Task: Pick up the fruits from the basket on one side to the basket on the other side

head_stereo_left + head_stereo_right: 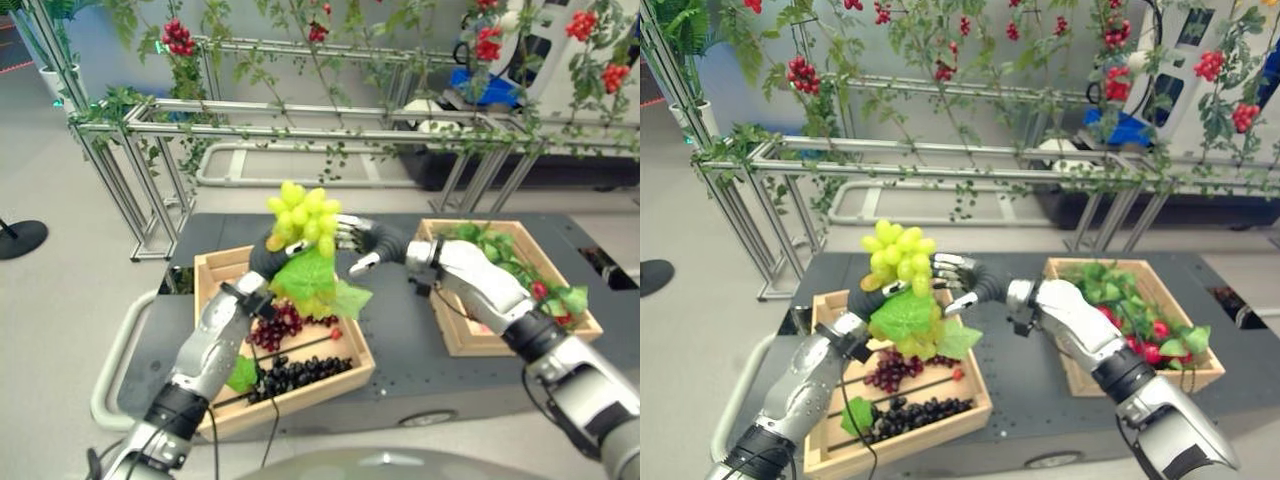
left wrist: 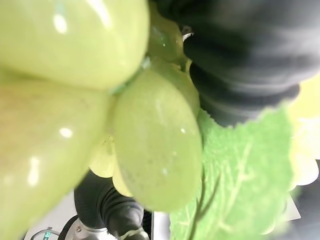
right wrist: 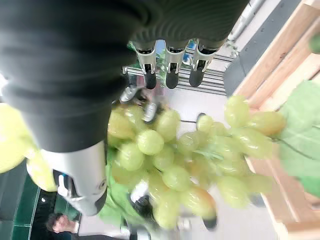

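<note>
Left eye view: your green grape bunch [image 1: 304, 218] stands upright, long axis 12-to-6, leaves [image 1: 312, 283] down. Left hand [image 1: 268, 256] curls around its lower part above the left basket [image 1: 215, 270]. Right hand [image 1: 362, 242], fingers relaxed, empty, at the bunch's 3 o'clock; right basket [image 1: 575, 325] beyond.

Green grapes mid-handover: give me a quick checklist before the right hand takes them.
1. Left hand holding the green grapes above the left crate: ok, though its fingers are hidden behind the bunch.
2. Right hand open and beside the bunch: ok.
3. Right hand closed on the grapes: not ok, its fingers are straight.
4. Bunch lifted clear of the dark grapes in the left crate: ok.
5. Room in the right crate: cannot tell, leaves and red fruit cover much of it.
</note>
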Robot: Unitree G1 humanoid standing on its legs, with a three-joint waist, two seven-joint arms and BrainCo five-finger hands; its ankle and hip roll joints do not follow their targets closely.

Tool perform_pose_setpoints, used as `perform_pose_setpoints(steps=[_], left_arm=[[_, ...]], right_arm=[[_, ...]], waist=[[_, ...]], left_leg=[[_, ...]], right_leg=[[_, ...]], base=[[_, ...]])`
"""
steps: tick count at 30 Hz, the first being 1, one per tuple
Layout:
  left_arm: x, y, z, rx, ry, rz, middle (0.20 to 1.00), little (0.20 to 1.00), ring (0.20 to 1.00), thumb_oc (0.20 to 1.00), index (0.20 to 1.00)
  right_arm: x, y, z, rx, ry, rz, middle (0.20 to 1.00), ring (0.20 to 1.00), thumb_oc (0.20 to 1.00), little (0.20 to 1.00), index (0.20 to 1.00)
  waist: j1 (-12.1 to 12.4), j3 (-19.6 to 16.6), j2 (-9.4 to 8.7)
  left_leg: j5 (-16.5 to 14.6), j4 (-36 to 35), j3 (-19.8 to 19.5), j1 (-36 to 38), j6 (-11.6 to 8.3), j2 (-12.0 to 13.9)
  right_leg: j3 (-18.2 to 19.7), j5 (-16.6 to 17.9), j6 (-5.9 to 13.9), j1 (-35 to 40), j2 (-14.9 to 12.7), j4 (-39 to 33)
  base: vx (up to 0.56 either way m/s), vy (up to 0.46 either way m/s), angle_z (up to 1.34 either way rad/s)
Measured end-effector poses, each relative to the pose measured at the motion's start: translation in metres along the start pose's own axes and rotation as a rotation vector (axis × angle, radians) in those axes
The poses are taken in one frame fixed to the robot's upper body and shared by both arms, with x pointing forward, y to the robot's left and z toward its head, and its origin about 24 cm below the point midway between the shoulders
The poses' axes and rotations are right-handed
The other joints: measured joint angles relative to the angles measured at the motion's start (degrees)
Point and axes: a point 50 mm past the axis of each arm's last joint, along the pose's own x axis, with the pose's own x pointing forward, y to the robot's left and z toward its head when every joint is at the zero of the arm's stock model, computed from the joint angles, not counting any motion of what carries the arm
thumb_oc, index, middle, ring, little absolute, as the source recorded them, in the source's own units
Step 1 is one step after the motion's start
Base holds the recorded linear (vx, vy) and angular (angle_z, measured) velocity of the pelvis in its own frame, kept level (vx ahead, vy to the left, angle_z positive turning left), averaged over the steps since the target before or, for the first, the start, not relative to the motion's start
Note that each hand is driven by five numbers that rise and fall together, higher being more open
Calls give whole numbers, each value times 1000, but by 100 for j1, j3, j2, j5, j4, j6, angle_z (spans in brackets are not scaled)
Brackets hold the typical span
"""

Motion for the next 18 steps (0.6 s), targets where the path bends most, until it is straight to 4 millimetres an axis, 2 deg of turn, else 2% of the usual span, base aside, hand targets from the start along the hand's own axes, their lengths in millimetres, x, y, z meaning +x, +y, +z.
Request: perform_pose_setpoints(steps=[6, 12, 18], left_arm=[[0, 0, 0, 18, 6, -5, 200, 200, 200, 200, 200], [0, 2, 2, 34, 13, -5, 200, 200, 200, 200, 200], [14, 1, 15, 68, -15, -26, 200, 200, 200, 200, 200]], right_arm=[[-1, 4, -6, 61, -30, -6, 1000, 1000, 1000, 1000, 1000], [2, 5, -10, 78, -45, -11, 1000, 1000, 1000, 1000, 1000], [3, -1, -4, 73, -116, -48, 1000, 1000, 1000, 1000, 1000]], waist=[[-3, 10, -1], [-149, 12, -2], [-147, 16, 3]], left_leg=[[0, 0, 0, 1, 0, 1], [0, 1, 0, 11, 0, 2], [0, 2, -6, 92, 0, 1]], right_leg=[[0, 0, 0, 6, 4, -10], [-4, 1, 0, 21, 5, -16], [-6, 0, 2, 105, 6, -28]], base=[[0, 0, 0], [-1, 1, 0], [0, 0, 0]])
